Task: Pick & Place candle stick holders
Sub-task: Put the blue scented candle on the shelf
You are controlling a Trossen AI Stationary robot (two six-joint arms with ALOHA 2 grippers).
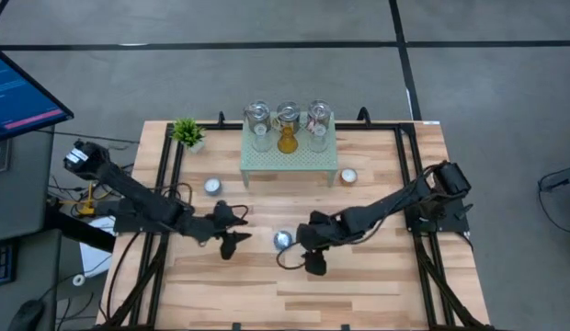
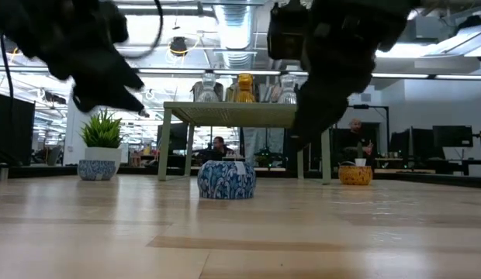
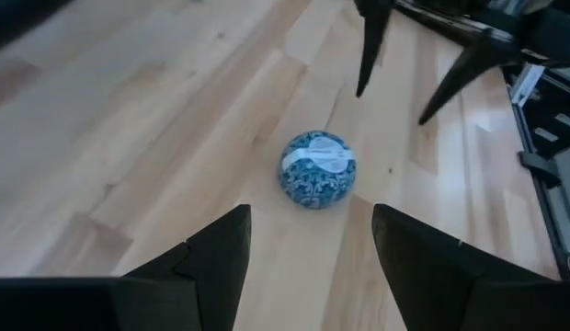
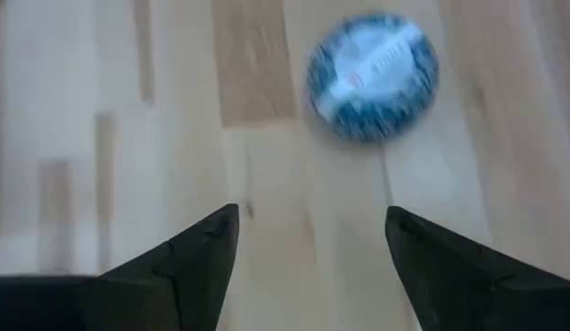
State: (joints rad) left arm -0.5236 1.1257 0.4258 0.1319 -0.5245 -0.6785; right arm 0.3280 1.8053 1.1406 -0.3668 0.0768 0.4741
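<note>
A small round blue-and-white patterned holder (image 1: 283, 240) rests on its base on the table's middle; it also shows in the low view (image 2: 226, 178). My left gripper (image 1: 233, 230) is open just left of it, the holder (image 3: 318, 170) ahead of its fingers. My right gripper (image 1: 309, 248) is open just right of it, the holder (image 4: 372, 75) ahead and to one side. Two silvery glass jars (image 1: 257, 124) (image 1: 319, 124) and an amber one (image 1: 287, 131) stand on the pale green mesh stand (image 1: 290, 158). A blue-grey patterned tealight cup (image 1: 212, 186) and an orange one (image 1: 348, 176) sit on the table.
A small green potted plant (image 1: 188, 131) stands at the far left corner. The mesh stand takes up the far middle. Bare wood lies along the near edge (image 1: 285, 303). People and desks show in the room beyond the table (image 2: 217, 147).
</note>
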